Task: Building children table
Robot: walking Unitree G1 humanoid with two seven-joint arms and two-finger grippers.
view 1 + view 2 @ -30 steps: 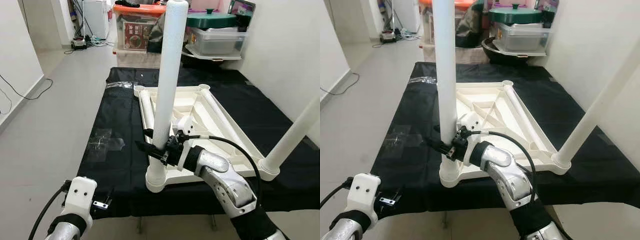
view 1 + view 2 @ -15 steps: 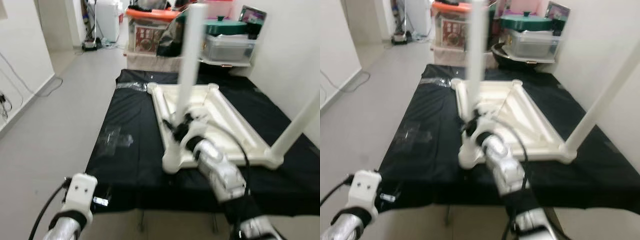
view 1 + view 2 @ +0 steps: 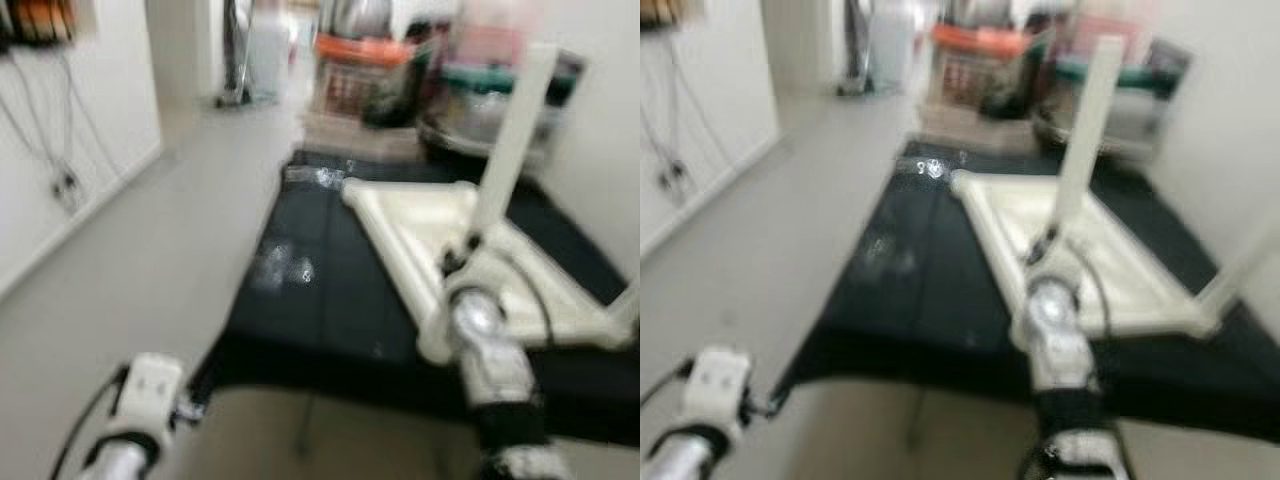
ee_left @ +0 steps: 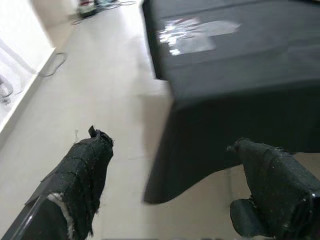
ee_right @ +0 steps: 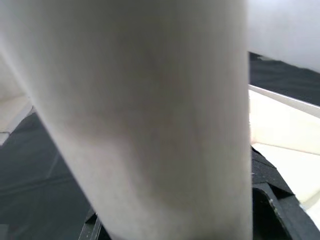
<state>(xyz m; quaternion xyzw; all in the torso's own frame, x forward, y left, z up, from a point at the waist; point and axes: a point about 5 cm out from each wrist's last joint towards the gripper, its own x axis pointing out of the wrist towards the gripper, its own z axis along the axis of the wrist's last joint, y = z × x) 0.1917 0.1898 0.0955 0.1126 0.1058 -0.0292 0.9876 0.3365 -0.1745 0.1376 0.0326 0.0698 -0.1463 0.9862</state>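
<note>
Blurrily, right gripper against white table leg, upturned tabletop.

Black-clothed table bearing upturned white tabletop

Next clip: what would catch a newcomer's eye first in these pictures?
First, the white table leg standing up from the near corner of the upturned white tabletop, which lies on the black cloth. The right tool is closed around that leg low down; the right wrist view shows the leg up close. The left tool hangs open over the floor by the cloth's edge.
</note>
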